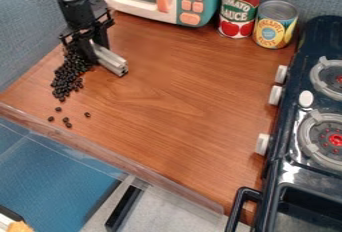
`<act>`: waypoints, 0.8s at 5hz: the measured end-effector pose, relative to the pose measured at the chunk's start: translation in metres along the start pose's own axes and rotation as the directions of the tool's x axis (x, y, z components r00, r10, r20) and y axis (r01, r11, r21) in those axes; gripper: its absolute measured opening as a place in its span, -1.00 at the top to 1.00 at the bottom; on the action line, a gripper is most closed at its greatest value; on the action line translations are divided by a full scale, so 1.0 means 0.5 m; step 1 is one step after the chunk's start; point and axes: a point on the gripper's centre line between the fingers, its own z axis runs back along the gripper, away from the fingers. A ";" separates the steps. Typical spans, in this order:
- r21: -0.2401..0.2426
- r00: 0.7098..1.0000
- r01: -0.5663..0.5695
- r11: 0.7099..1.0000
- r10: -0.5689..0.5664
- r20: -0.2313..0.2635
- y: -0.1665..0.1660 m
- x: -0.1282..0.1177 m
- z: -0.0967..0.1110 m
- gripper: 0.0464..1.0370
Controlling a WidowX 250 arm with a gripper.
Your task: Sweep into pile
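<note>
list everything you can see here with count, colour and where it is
beans: many, dark, pile at table's left, about five loose below it
bar: 1, silver, in the jaws, beside the pile
table: 1, brown wood, centre
microwave: 1, teal, white and orange, top
cans: 2, one mostly red, one yellow and blue, right of microwave
stove: 1, dark, right edge
burners: 2, grey with red centres, on stove
knobs: 4, white, on stove
arm: 1, black, upper left
gripper: 1, black, over the pile's upper end
</note>
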 end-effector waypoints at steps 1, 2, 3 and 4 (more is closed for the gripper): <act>0.010 1.000 -0.003 1.000 0.003 -0.002 0.009 -0.003 -0.001 0.31; 0.003 1.000 -0.009 1.000 0.009 -0.029 0.010 -0.014 0.005 0.31; -0.042 0.995 -0.007 0.999 0.003 -0.101 -0.002 -0.049 0.049 0.31; -0.074 0.983 0.013 0.997 -0.027 -0.179 -0.028 -0.104 0.098 0.31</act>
